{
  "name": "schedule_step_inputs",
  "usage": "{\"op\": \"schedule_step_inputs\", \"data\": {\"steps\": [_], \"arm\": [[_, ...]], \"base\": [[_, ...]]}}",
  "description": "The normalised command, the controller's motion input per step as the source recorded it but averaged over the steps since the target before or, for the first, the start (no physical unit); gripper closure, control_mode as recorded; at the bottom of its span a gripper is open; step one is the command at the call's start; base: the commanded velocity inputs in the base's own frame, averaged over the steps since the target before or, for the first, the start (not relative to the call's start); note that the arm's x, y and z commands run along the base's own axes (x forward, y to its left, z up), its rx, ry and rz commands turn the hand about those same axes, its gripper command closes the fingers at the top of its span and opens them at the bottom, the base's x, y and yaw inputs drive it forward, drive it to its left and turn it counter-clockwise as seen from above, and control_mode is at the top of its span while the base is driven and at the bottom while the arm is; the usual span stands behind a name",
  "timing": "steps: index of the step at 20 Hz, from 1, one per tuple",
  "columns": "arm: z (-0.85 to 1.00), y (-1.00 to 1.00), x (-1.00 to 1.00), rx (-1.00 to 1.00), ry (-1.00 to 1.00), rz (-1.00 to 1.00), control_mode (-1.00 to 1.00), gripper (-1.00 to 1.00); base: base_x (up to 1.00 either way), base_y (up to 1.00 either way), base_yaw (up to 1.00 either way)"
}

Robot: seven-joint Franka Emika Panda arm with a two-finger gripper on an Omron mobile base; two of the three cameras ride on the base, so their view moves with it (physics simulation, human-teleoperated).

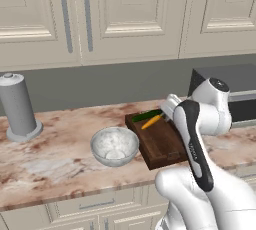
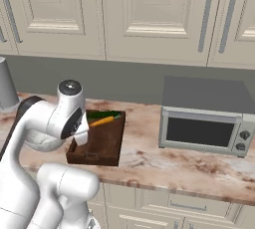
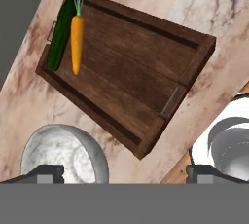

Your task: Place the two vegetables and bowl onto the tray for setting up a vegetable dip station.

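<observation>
Carrot (image 3: 76, 44) and dark-green vegetable (image 3: 60, 34) already lie side by side, touching, at 1 short end of the tray (image 3: 131, 79). Bowl (image 3: 64, 154) is what's left: on the bench (image 1: 45, 161), just beside the tray's long side, not on it.

Hand (image 3: 124, 172) hangs above tray and bowl, tips spread wide, nothing between them.

Handling guess for the bowl: rigid, stone-like look, likely heavier than the veg and slick on the outside. Too wide to span across, so take the rim: 1 finger inside, 1 outside the wall. Wall curves, so expect it to tilt or slip if gripped shallow. Go deep over the lip. Free tray area away from the veg looks enough to seat it.
</observation>
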Motion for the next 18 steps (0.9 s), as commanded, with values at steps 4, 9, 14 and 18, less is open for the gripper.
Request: {"op": "schedule_step_inputs", "data": {"steps": [4,9,14,18], "arm": [[0.21,0.11,-0.30,-0.02,0.00,0.13,-1.00,-1.00],[0.25,0.18,-0.08,0.00,0.00,0.23,-1.00,-1.00],[0.19,0.25,-0.12,-0.01,0.00,0.23,-1.00,-1.00],[0.04,0.15,-0.37,-0.08,-0.01,0.12,-1.00,-1.00]], "base": [[0.00,0.00,0.00],[0.00,0.00,0.00],[0.00,0.00,0.00],[0.00,0.00,0.00]]}}
